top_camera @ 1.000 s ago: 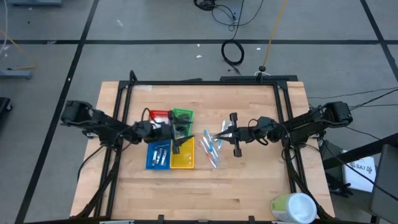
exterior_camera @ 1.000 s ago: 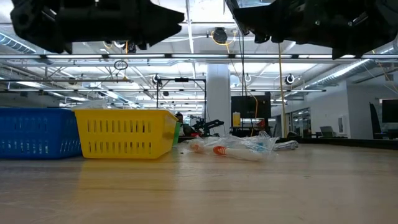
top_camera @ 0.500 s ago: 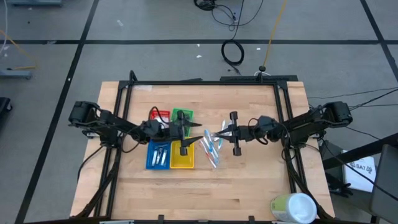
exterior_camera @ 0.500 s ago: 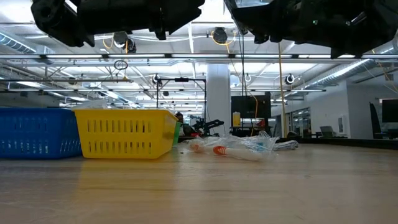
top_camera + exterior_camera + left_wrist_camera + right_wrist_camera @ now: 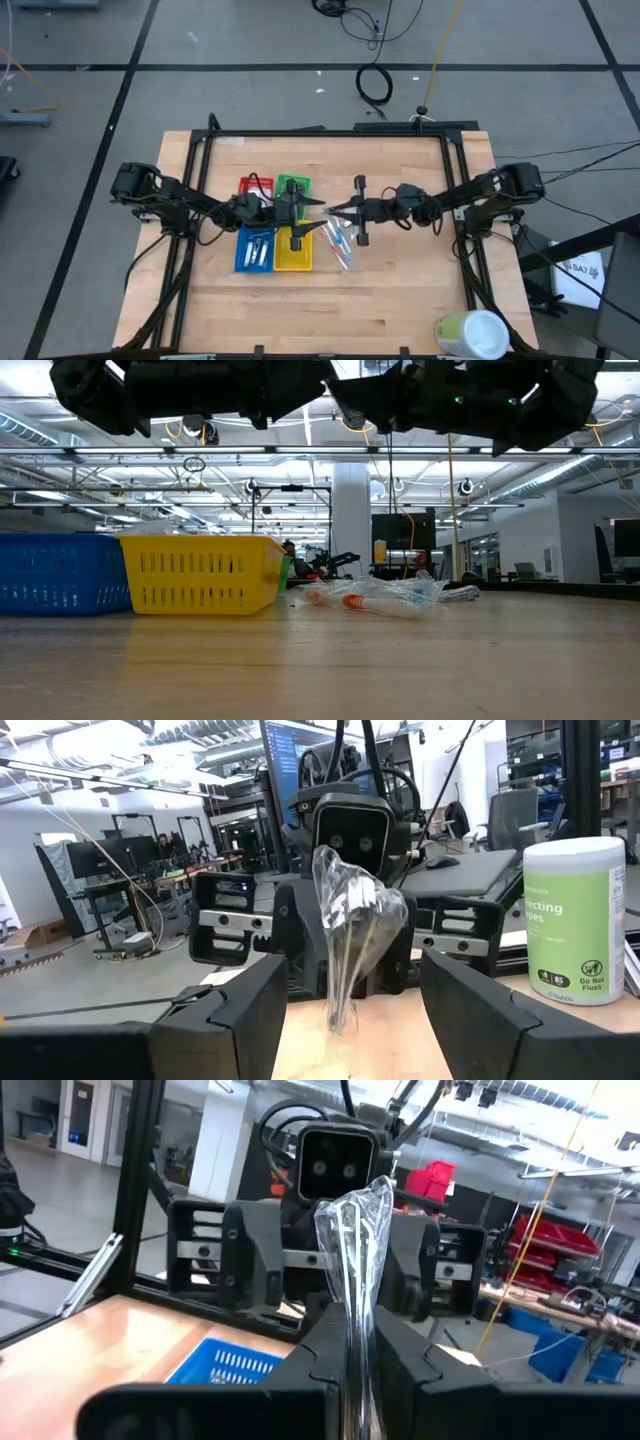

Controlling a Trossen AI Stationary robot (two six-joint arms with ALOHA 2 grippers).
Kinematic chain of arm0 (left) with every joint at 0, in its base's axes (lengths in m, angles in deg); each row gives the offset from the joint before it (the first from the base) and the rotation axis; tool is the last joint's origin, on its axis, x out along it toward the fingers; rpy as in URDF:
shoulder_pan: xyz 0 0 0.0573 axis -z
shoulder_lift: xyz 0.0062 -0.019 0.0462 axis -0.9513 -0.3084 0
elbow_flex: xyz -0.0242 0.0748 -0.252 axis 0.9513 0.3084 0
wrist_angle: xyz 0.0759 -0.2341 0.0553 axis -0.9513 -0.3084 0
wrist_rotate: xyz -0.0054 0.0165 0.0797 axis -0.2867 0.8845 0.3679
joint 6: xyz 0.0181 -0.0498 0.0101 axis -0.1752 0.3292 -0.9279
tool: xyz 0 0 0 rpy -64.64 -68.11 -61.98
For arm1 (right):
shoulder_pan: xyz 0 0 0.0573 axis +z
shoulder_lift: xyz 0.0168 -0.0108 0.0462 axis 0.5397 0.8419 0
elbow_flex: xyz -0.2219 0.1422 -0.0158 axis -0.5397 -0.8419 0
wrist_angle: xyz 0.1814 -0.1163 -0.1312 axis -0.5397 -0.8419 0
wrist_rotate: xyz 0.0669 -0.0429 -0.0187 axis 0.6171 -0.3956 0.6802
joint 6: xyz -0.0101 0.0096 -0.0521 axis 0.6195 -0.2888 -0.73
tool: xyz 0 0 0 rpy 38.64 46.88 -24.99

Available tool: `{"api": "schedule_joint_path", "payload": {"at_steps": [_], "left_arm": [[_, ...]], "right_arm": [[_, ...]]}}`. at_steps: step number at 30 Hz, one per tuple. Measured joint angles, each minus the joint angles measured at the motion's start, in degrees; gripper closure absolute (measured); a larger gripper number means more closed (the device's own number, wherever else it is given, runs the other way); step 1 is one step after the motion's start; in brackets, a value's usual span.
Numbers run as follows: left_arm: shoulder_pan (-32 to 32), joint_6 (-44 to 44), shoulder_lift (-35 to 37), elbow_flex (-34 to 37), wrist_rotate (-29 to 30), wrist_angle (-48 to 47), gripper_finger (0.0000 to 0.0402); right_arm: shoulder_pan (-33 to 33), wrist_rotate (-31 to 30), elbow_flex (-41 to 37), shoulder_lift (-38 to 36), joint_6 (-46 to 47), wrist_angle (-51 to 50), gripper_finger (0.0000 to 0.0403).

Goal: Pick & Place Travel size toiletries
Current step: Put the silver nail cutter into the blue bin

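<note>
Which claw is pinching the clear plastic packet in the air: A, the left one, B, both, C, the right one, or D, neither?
C: the right claw is shut on the clear packet, while the left claw stands open facing it, its fingers either side and clear of the packet.

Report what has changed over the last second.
The left end effector moved right from over the trays toward the table's middle; the right end effector moved left to meet it, shut on a clear-wrapped packet held between them. The pile of toiletries and yellow tray stayed put.
</note>
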Motion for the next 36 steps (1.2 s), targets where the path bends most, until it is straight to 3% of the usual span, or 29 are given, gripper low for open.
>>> {"api": "schedule_joint_path", "payload": {"at_steps": [16, 36], "left_arm": [[0.0, -1.2, 0.0, 0.0, 0.0, 0.5, 0.0212], [0.0, -5.9, 0.0, 0.0, 0.0, 1.1, 0.0299]], "right_arm": [[0.0, 0.1, 2.0, 2.0, -0.5, -1.2, 0.0388], [0.0, 0.1, 2.0, 2.0, -0.5, -2.1, 0.0386]]}}
